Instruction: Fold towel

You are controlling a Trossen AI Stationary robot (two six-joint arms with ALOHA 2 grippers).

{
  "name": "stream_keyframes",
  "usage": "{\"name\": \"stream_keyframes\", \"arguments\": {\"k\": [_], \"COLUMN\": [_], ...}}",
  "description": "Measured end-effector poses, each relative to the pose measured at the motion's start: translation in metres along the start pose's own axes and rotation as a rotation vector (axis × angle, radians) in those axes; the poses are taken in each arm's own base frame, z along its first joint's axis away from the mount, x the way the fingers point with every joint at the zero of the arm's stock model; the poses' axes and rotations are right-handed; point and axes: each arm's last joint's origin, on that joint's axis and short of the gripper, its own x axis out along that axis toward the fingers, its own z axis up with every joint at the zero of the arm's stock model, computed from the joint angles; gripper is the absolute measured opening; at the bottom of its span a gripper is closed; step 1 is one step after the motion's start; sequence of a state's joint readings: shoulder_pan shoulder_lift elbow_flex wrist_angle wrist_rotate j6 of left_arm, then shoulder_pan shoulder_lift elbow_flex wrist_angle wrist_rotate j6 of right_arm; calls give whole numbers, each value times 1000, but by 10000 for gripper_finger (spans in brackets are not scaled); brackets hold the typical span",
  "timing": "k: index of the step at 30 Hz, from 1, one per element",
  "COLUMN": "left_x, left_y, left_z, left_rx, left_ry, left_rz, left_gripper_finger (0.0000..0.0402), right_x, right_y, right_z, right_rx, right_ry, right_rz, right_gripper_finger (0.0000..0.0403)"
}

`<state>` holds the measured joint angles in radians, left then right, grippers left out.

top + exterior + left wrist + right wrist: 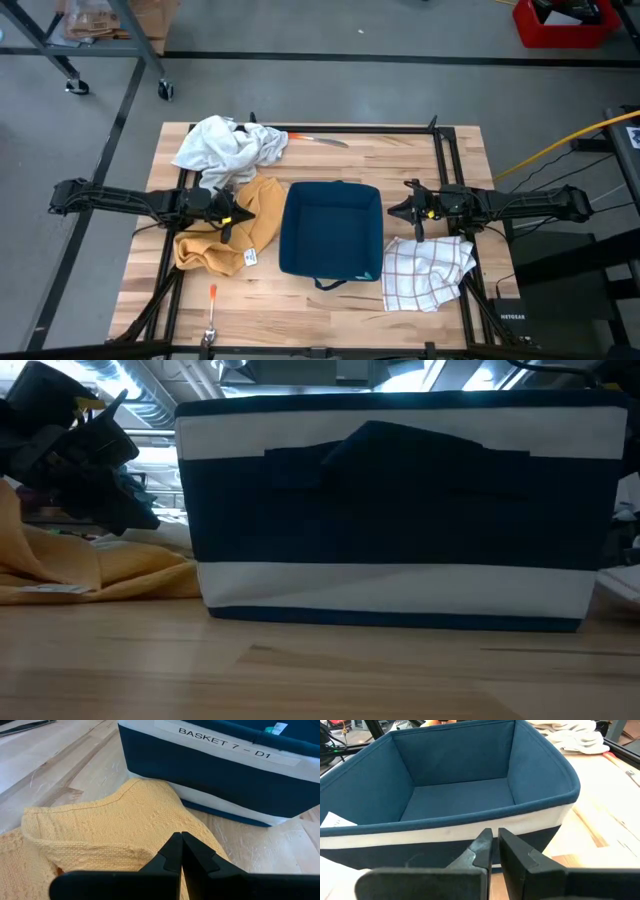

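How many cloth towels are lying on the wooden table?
3. A crumpled white towel lies at the far left, a yellow knitted towel left of the dark blue fabric basket, and a white checked towel right of it. More could be hidden.

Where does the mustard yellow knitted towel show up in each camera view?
High view: mustard yellow knitted towel left of the navy fabric basket.
Low view: towel lower left, beside the basket.
Left wrist view: towel fills the foreground.
Right wrist view: not in it.
Shared landmark: the basket.

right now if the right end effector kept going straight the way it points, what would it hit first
Most likely the blue basket: the right end effector points at its near wall, just below the rim, with nothing visible between them. How wide the gap is stays unclear.
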<state>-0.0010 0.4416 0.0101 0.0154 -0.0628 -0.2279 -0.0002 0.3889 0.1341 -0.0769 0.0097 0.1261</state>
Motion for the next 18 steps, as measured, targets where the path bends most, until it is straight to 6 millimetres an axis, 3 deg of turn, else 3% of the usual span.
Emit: {"name": "stream_keyframes", "arguments": {"k": [13, 18], "left_x": [0, 0], "left_y": [0, 0], "left_z": [0, 0], "left_rx": [0, 0], "left_ry": [0, 0], "left_rz": [0, 0], "left_gripper_finger": [0, 0], "right_x": [0, -1], "right_y": [1, 2], "right_z": [0, 11], "right_rx": [110, 190], "right_ry": [-3, -110], "right_rz": [24, 52], "right_gripper_finger": [35, 35]}}
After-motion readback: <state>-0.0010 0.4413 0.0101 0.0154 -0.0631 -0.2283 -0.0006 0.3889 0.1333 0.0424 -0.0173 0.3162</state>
